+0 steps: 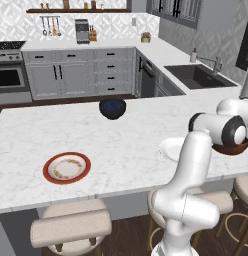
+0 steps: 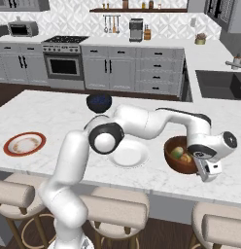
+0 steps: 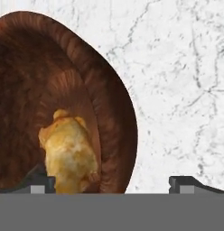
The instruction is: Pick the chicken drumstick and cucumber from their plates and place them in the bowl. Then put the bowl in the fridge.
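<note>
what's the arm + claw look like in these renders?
Glossy white rounded links with dark grey, near-black joint caps. The wrist ends in a white boxy hand; the claw looks white there. In the hand view, its two fingertips are small, dark and blocky. No cables visible.

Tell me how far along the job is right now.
Done: both plates, red-rimmed and white, sit bare, and the drumstick and cucumber lie in the bowl. In hand: the gripper is open, its fingertips straddling the bowl's rim, apparently lining up a grasp; the bowl rests on the counter. Left: lift the bowl and put it in the fridge.
</note>
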